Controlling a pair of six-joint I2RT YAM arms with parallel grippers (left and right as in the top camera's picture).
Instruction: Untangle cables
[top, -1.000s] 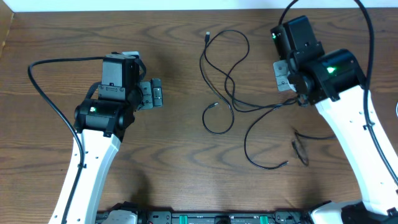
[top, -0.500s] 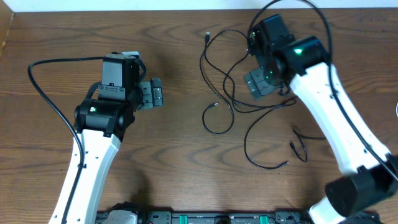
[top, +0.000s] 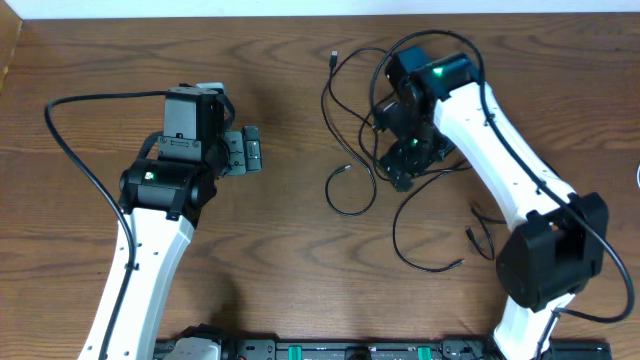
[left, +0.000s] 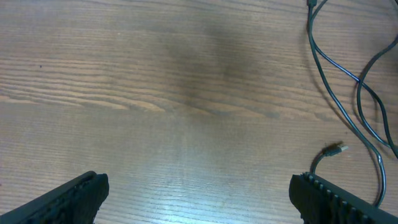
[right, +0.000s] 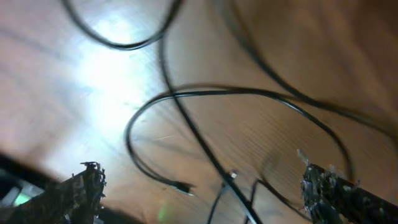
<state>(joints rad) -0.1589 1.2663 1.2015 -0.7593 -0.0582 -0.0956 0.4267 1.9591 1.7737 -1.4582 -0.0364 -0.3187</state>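
Left pincer (left: 199, 202): apart, above the worktop (left: 155, 93).
Right pincer (right: 205, 186): apart, over the cables (right: 217, 91).
Cables: black, looped together on worktop.

Brown wood-grain table (top: 290, 260) here, and on it thin black cables (top: 324, 100) loop loosely at far centre-right; one short black cord (top: 482, 243) lies apart, nearer right.

A brown wooden surface (top: 280, 270) with wavy, darker grain fills nearly the whole overhead view. A narrow white strip (top: 200, 8) runs along its far edge; whether it is wall or floor cannot be told. A black rail (top: 330, 350) with small green parts lies at the near edge. In the right wrist view, a bright white glare (right: 115, 68) sits on the wood.
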